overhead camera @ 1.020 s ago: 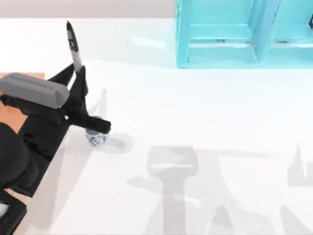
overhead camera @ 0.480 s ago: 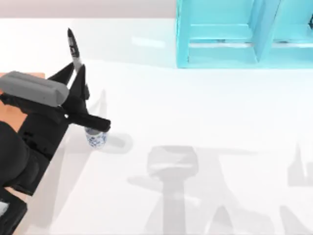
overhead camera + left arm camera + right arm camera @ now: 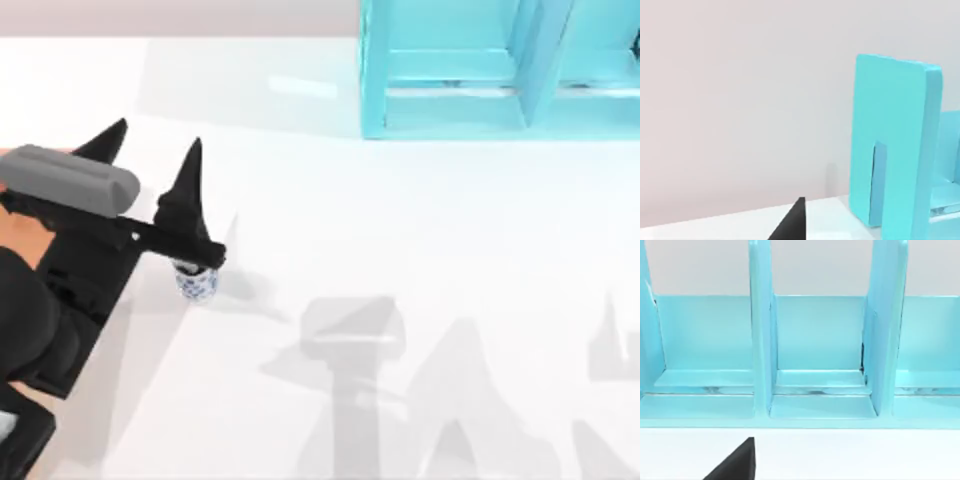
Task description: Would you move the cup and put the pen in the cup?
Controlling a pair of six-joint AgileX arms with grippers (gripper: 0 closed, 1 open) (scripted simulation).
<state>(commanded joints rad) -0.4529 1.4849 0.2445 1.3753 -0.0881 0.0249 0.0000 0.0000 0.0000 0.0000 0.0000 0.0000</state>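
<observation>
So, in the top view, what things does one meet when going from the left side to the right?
Left arm's end effector with its fingers spread → cup, partly under that arm → turquoise shelf unit at the far right.

From above, the left gripper (image 3: 155,150) hangs over the left side of the white bench (image 3: 400,230), jaws spread wide with nothing between them. Directly under the arm stands the blue-flowered cup (image 3: 197,284), partly covered by it. A turquoise shelf unit (image 3: 500,70) sits at the far right.
</observation>
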